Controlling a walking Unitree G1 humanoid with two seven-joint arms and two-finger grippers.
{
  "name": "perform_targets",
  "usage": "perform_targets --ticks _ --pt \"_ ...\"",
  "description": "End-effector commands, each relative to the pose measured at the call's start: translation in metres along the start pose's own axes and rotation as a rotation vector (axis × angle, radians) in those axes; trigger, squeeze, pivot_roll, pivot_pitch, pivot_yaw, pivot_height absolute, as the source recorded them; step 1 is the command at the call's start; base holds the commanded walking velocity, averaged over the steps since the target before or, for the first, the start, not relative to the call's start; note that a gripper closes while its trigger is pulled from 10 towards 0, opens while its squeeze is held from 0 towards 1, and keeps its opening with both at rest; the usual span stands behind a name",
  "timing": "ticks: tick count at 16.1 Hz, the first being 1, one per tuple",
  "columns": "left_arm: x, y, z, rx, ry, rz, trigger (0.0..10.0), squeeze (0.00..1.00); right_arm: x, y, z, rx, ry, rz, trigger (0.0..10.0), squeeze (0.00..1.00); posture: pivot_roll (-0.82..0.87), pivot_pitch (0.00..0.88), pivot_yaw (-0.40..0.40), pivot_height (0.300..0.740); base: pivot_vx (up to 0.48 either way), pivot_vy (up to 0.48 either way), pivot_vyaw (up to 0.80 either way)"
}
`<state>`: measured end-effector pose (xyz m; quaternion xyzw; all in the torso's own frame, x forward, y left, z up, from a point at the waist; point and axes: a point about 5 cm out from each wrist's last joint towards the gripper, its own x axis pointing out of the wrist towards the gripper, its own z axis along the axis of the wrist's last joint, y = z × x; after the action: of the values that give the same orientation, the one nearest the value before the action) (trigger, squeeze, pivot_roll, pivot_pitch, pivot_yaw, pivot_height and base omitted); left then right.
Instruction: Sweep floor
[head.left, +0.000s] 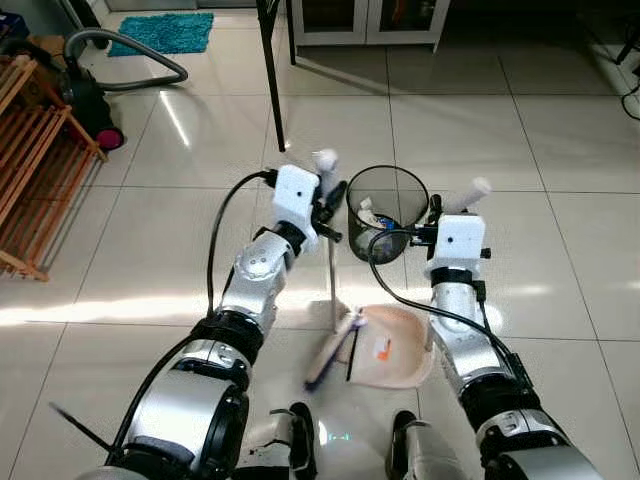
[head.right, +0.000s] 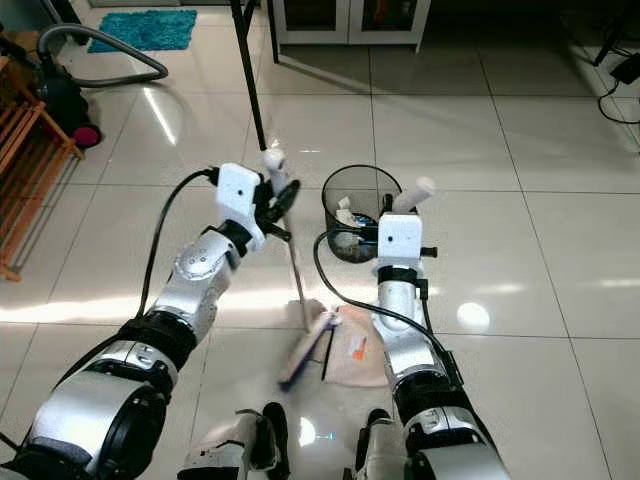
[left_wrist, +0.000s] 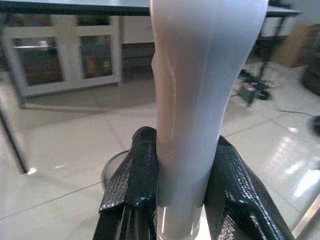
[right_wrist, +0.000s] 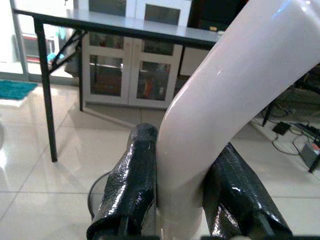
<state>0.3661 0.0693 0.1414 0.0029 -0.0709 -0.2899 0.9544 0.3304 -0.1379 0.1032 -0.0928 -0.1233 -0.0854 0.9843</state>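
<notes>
Glossy tiles lay below as the left gripper (left_wrist: 181, 200) clamped the light, stiff broom handle (left_wrist: 195, 100) and the right gripper (right_wrist: 182, 200) the dustpan handle (right_wrist: 225, 95).

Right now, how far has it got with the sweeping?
Still under way, it seems: the dustpan shows only its orange label. In hand: the left gripper grips the broom handle, its brush head at the pan's edge; the right gripper grips the dustpan handle. Left: emptying into the mesh bin.
</notes>
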Motion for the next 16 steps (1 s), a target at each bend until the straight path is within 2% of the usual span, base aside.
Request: perform_targets --ticks 1,3,5,7,9,11,13,16 --pt "0.000 -0.007 -0.002 -0.041 0.000 -0.082 10.0 0.00 -0.001 0.004 -0.001 0.009 -0.005 -0.002 10.0 0.00 0.12 0.264 0.108 0.740 0.000 0.000 0.00" --pt "-0.002 -0.017 -0.003 -0.041 0.011 -0.202 10.0 0.00 -0.002 0.006 -0.002 0.013 0.003 -0.002 10.0 0.00 0.13 0.247 0.111 0.740 0.000 0.000 0.00" --pt "-0.002 -0.019 0.001 -0.057 -0.008 -0.254 10.0 0.00 -0.002 0.004 -0.003 0.012 0.008 -0.009 10.0 0.00 0.13 0.240 0.110 0.740 0.000 0.000 0.00" --pt "0.005 -0.017 0.015 -0.046 -0.058 -0.258 10.0 0.00 0.001 0.001 -0.004 0.011 0.016 -0.019 10.0 0.00 0.13 0.261 0.108 0.740 0.000 0.000 0.00" --pt "0.014 -0.010 0.043 -0.042 -0.164 -0.254 10.0 0.00 -0.001 0.001 -0.008 0.015 0.030 -0.013 10.0 0.00 0.13 0.261 0.102 0.740 0.000 0.000 0.00" --pt "0.017 -0.008 0.064 -0.009 -0.235 -0.286 10.0 0.00 -0.004 0.003 -0.010 0.018 0.041 -0.008 10.0 0.00 0.13 0.265 0.105 0.740 0.000 0.000 0.00" --pt "0.015 -0.001 0.079 0.026 -0.276 -0.300 10.0 0.00 -0.005 0.003 -0.011 0.024 0.045 -0.009 10.0 0.00 0.14 0.264 0.104 0.740 0.000 0.000 0.00" --pt "0.008 0.007 0.086 -0.035 -0.306 -0.286 10.0 0.00 -0.007 0.004 -0.013 0.026 0.054 -0.001 10.0 0.00 0.14 0.259 0.100 0.740 0.000 0.000 0.00"
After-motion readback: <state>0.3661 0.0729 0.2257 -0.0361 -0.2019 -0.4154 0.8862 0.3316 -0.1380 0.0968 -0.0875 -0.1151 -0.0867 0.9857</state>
